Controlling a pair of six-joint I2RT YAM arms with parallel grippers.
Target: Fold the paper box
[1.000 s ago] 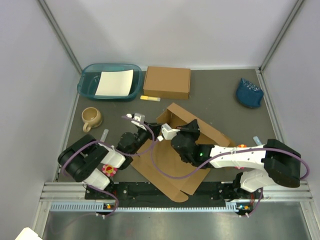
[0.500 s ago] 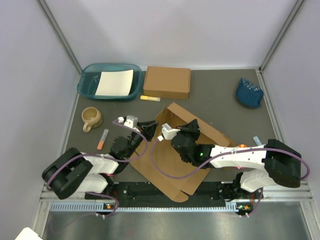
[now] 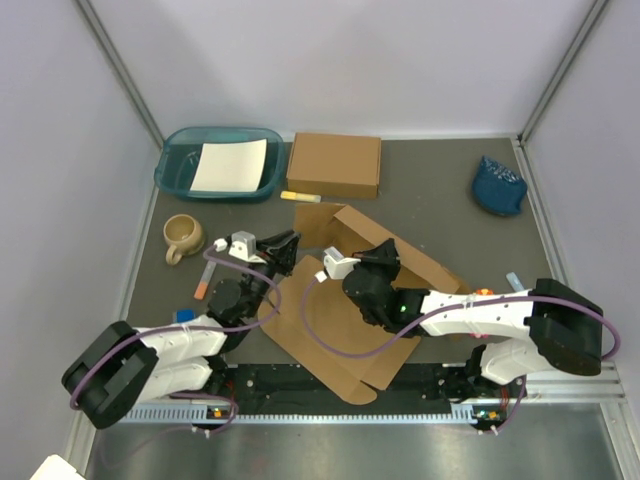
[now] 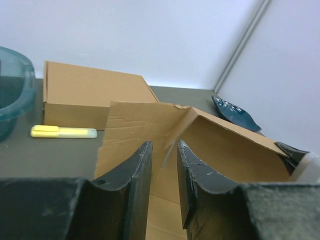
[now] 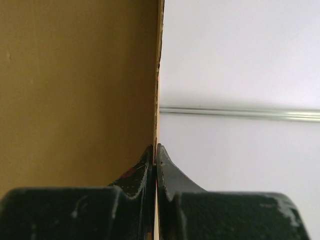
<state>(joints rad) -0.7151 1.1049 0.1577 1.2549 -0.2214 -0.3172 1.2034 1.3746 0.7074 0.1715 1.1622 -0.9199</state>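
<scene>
The paper box (image 3: 340, 370), a brown die-cut cardboard sheet with flaps, is lying half folded just in front of the closed brown cardboard box (image 3: 334, 165), with one wall standing up. The right gripper (image 5: 155, 150) is pinching this wall's thin top edge. The left gripper (image 4: 164, 149) is hovering slightly spread and holding nothing. If the pinch is slipping, the wall may drop flat, and a left push could slide the sheet. I am counting two cardboard boxes, one yellow marker (image 3: 300, 197) and one teal plastic tray (image 3: 170, 165).
</scene>
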